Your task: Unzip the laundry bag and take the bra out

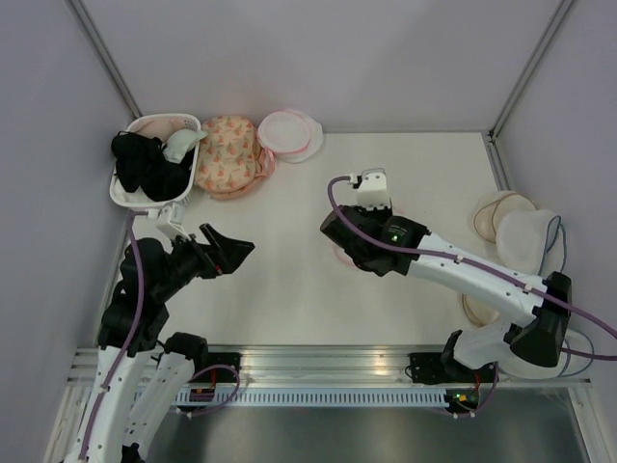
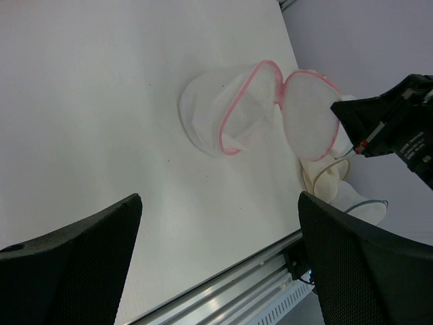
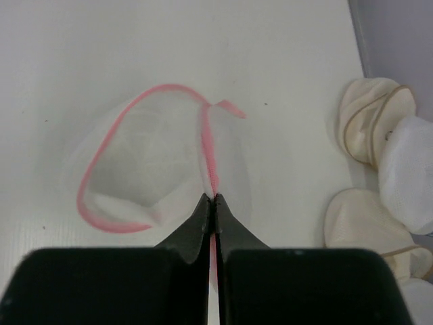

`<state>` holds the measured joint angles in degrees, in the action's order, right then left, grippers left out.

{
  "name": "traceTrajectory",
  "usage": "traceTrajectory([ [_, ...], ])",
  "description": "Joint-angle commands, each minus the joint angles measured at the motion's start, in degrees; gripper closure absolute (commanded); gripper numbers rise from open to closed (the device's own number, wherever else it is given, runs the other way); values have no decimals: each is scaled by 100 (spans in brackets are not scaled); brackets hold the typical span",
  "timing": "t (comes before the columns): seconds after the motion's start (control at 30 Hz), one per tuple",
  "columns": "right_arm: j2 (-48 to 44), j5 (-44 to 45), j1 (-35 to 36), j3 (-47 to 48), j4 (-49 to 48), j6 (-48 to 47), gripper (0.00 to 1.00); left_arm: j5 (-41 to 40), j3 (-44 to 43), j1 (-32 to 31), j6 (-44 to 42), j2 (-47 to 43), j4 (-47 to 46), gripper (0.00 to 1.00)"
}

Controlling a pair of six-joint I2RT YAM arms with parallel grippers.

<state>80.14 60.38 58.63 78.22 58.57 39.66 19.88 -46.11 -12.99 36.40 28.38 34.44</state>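
Note:
The laundry bag [image 3: 145, 162] lies unzipped on the table, its two white mesh halves with pink edging spread apart; nothing shows inside it. It also shows in the left wrist view [image 2: 230, 112]. My right gripper [image 3: 215, 198] is shut on its pink zip edging. In the top view the right gripper [image 1: 339, 249] covers nearly all of the bag. My left gripper [image 1: 231, 241] is open and empty, left of the bag; the left wrist view [image 2: 220, 203] shows it above bare table. Black garments [image 1: 145, 166] lie in a white basket [image 1: 164, 122]; I cannot tell the bra among them.
A peach floral dome bag [image 1: 227, 154] and another white bag with pink edging [image 1: 287, 133] lie at the back. Cream domes [image 1: 496, 212] and a white dome with blue edging [image 1: 528, 239] sit at the right edge. Walls enclose the table.

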Motion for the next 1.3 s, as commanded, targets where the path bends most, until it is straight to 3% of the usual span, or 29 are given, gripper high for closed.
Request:
traceTrajectory([
  [0.0, 326, -753, 34, -253, -1491, -1195, 99, -133, 23, -28, 174, -131, 72, 0],
  [0.33, 1223, -2179, 254, -1184, -3500, -1926, 97, -195, 119, -28, 218, -219, 142, 0],
  [0.37, 1215, -2267, 237, -1238, -3623, -1936, 66, -186, 137, -28, 227, -210, 134, 0],
  [0.43, 1022, -2714, 202, -1474, -3992, -1944, 22, -186, 154, -19, 218, -201, 142, 0],
  [0.5, 602, -3231, 114, -1755, -4404, -1953, 2, -177, 155, -28, 209, -228, 142, 0],
  [0.63, -207, -3463, 52, -1863, -4521, -1901, 2, -160, 172, -28, 183, -254, 125, 0],
  [0.77, -359, -2622, 61, -1521, -3497, -1472, 2, 94, 304, -28, -45, -184, -94, 0],
  [0.83, -367, -1823, 35, -1283, -2976, -1146, 2, 734, 505, -28, -220, -96, -489, 0],
  [0.9, -499, -1626, -36, -1265, -2509, -829, 2, 1409, 733, -28, -432, 79, -875, 0],
  [1.1, -1202, -2556, -404, -1888, -2903, -811, 2, 1940, 1226, -19, -889, 352, -1333, 2],
  [1.17, -1202, -2689, -563, -1976, -2965, -837, 2, 2019, 1323, -28, -916, 466, -1518, 13],
  [1.23, -1098, -2882, -791, -2082, -3061, -898, 2, 2117, 1254, -28, -933, 650, -1527, 64],
  [1.27, -1062, -2961, -870, -2117, -3201, -916, 2, 2003, 1210, -19, -881, 721, -1484, 97],
])
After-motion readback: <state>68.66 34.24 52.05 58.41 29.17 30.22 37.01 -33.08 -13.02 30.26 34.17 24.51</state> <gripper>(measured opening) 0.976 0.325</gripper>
